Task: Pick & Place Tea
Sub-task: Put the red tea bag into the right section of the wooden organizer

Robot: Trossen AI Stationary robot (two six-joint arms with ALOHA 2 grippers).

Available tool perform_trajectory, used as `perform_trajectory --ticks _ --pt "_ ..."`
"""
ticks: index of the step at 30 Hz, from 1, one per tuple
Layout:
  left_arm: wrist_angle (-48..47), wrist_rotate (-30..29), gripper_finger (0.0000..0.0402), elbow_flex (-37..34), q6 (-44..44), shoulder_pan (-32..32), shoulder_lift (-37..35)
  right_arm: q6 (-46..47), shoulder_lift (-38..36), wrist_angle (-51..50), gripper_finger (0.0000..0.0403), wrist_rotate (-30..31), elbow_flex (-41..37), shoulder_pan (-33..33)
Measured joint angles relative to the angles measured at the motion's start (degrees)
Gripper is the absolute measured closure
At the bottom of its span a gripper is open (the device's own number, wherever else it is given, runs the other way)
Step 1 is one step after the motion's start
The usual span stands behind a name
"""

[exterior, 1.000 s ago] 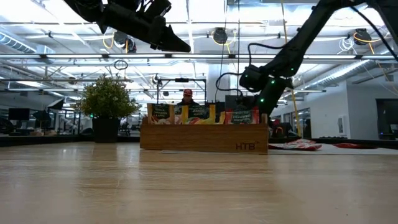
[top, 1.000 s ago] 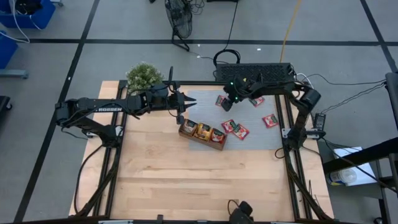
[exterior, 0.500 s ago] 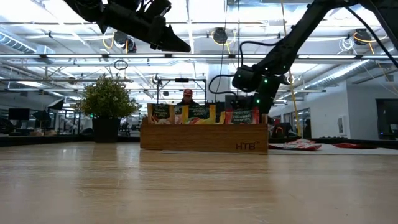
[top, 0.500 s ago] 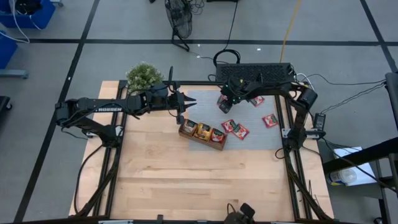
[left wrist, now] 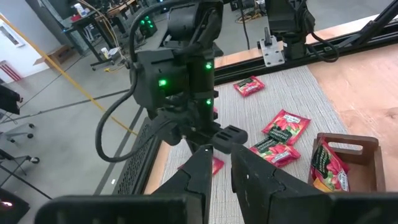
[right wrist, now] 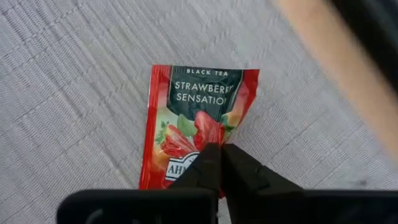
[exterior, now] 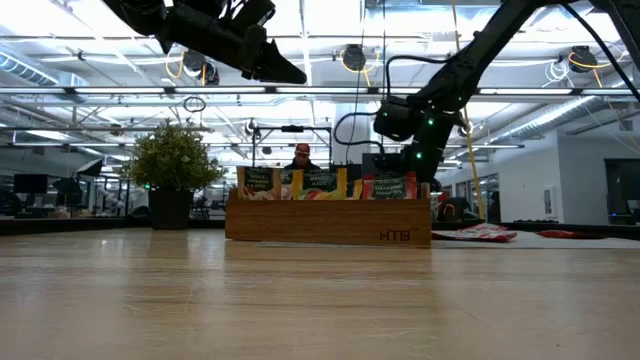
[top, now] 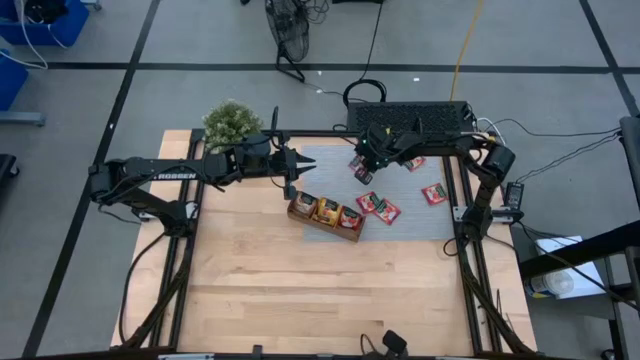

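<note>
A red tea sachet (right wrist: 199, 118) marked "Strawberry Sensation" lies on the grey mat (top: 400, 180) at the table's far side. My right gripper (right wrist: 221, 152) is shut on it from above (top: 362, 163). More red sachets (top: 376, 205) (top: 433, 194) (top: 413, 162) lie flat on the mat. The wooden tray (top: 325, 213) holds upright sachets in its three compartments. My left gripper (top: 296, 180) hangs above the tray's left end with its fingers (left wrist: 239, 165) a little apart and nothing between them. My right gripper has the red sachet by one side edge, away from the label end (right wrist: 205, 140), pinched between its two fingertips. The fingers point down from above. The rest of the sachet spreads out flat over the mat. Whether it is lifted clear I cannot tell.
A potted plant (top: 232, 122) stands at the far left corner. A black box (top: 415, 118) with cables sits along the far edge. Bare wood (top: 320, 290) fills the table's near half. A person (exterior: 302, 155) shows in the room behind the tray (exterior: 328, 220).
My right gripper has gone toward the table's left and a little toward its near edge, ending over the red sachet on the mat. In the low view it has stayed at about the same height in the last half second.
</note>
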Motion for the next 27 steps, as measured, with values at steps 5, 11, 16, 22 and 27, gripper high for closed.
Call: perform_trajectory --ticks 5,11,16,22,27 --pt "0.0 0.0 0.0334 0.0 0.0 0.0 0.0 -3.4 -1.0 4.0 0.0402 11.8 -0.2 5.4" --pt "0.0 0.0 0.0334 0.0 0.0 0.0 0.0 -3.6 -6.4 10.7 0.0403 23.7 -3.2 15.0" --pt "0.0 0.0 0.0334 0.0 0.0 0.0 0.0 -2.0 -12.9 25.6 0.0403 36.6 -13.1 25.5" --pt "0.0 0.0 0.0334 0.0 0.0 0.0 0.0 -10.8 -15.4 61.8 0.0403 48.5 -28.3 39.8" --pt "0.6 0.5 0.0334 0.0 -0.1 0.0 0.0 -17.4 -10.1 85.3 0.0403 52.9 -34.5 48.2"
